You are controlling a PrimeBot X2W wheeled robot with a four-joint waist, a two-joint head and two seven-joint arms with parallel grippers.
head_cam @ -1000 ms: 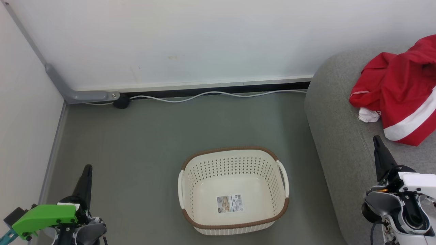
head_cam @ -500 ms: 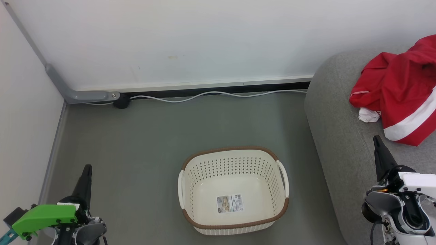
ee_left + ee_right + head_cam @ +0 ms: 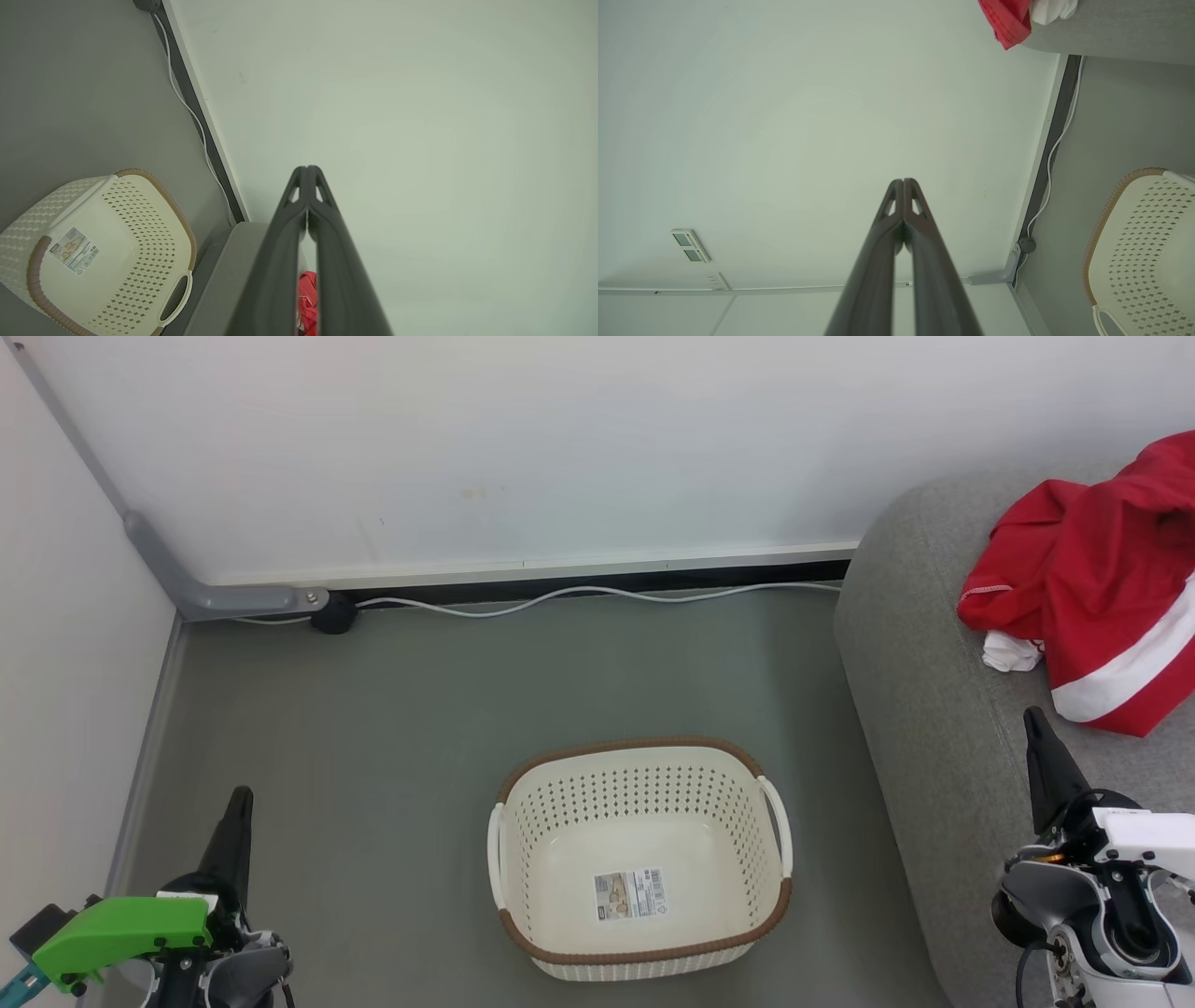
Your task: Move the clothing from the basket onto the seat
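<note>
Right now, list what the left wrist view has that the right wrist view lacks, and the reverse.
Left wrist view, not the right: the shut left gripper and the barcode sticker inside the cream perforated plastic basket. Right wrist view, not the left: the shut right gripper and a small wall panel with two grey windows. Both: that basket, the bright red fabric clothing on the grey upholstered sofa, and the white cable along the wall.

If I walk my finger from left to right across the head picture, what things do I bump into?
Left tool → basket → sofa → red clothes
</note>
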